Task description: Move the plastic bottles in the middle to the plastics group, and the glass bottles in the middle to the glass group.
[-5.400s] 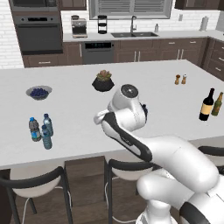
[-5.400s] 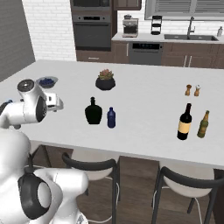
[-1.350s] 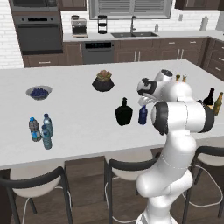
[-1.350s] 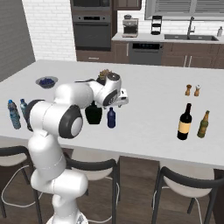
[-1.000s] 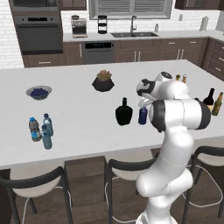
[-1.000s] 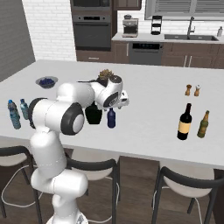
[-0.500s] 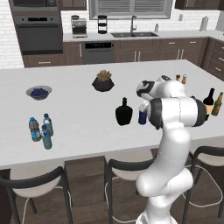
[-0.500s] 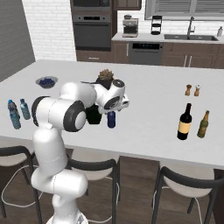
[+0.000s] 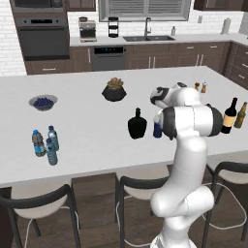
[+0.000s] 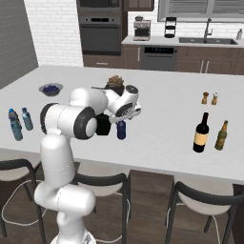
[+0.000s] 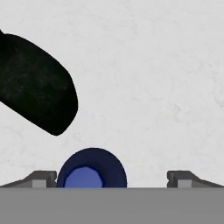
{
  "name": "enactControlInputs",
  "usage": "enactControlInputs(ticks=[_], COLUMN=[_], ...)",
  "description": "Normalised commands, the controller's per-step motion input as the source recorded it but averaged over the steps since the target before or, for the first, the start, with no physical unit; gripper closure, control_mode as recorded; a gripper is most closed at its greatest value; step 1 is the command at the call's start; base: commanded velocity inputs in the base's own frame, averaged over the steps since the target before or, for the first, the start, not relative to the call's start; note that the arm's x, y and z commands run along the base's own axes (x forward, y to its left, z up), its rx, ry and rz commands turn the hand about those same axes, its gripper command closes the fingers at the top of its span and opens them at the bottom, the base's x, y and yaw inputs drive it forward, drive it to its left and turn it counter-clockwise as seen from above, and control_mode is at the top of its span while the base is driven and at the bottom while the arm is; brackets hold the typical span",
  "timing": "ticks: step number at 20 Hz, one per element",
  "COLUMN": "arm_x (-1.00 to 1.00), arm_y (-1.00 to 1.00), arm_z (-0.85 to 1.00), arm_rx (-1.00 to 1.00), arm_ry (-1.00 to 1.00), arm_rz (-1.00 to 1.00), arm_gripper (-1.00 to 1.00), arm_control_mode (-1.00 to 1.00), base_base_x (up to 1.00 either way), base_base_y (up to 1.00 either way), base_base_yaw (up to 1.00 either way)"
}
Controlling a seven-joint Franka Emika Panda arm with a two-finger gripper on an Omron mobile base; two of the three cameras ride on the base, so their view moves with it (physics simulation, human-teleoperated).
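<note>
Jaws wide open, hanging above the navy bottle [image 11: 91, 169], which stands between them nearer the left fingertip [image 11: 40, 178], squat black bottle [image 11: 35, 85] beyond. Step looks like reaching for the navy one; next: centre, lower, close.

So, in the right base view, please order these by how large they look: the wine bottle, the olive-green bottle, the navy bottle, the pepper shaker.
1. Wine bottle, tallest and widest.
2. Olive-green bottle, shorter and slimmer.
3. Navy bottle, partly hidden under the gripper.
4. Pepper shaker; it stands farther back, so its rank against the navy bottle is unsure.
</note>
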Motion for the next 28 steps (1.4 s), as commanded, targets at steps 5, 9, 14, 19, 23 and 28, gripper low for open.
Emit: enactControlInputs(ticks=[5, 9, 14, 19, 23, 28], arm_x=[0.0, 0.0, 0.0, 0.0, 0.0, 0.0], arm_y=[0.03, 0.1, 0.11, 0.01, 0.0, 0.0], arm_z=[-0.04, -0.05, -0.1, -0.04, 0.0, 0.0], arm_rx=[0.0, 0.0, 0.0, 0.0, 0.0, 0.0], arm_ry=[0.02, 0.0, 0.0, 0.0, 0.0, 0.0], arm_rz=[0.04, 0.04, 0.04, 0.02, 0.0, 0.0], arm_gripper=[-1.0, -1.0, -1.0, -1.0, -1.0, 1.0], arm_control_mode=[-1.0, -1.0, -1.0, -1.0, -1.0, -1.0], base_base_x=[0.0, 0.0, 0.0, 0.0, 0.0, 0.0], base_base_y=[0.0, 0.0, 0.0, 0.0, 0.0, 0.0], base_base_yaw=[0.0, 0.0, 0.0, 0.0, 0.0, 0.0])
